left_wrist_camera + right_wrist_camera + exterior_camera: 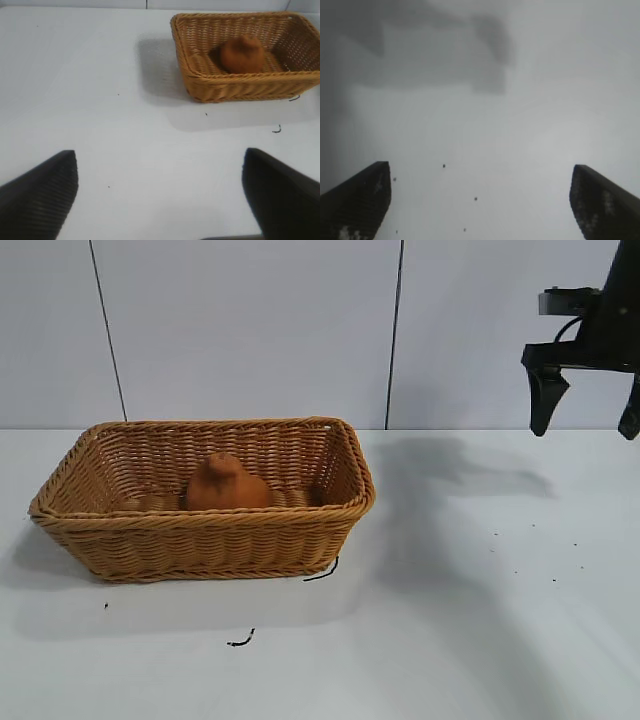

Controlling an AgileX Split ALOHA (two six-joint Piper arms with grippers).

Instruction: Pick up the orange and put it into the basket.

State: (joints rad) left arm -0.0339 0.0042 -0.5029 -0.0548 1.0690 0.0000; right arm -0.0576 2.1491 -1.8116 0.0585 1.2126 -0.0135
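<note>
Hanging spread and empty, my right claw (585, 405) is well clear of the dull orange-brown knobby orange (226, 484) resting inside the tan woven wicker basket (200, 530), so I judge the only risk is swinging back low and knocking that braided rim.

The right gripper (588, 416) is held high up, well to the right of the basket (330, 530) and well above the level of its rim. Its fingers (545, 400) are pointed straight down and spread wide apart, with nothing held between them. The left gripper (160, 195) can't be spotted from the exterior camera; from its own wrist camera it's seen well apart from the basket, fingers (42, 195) spread wide too, nothing gripped.
</note>
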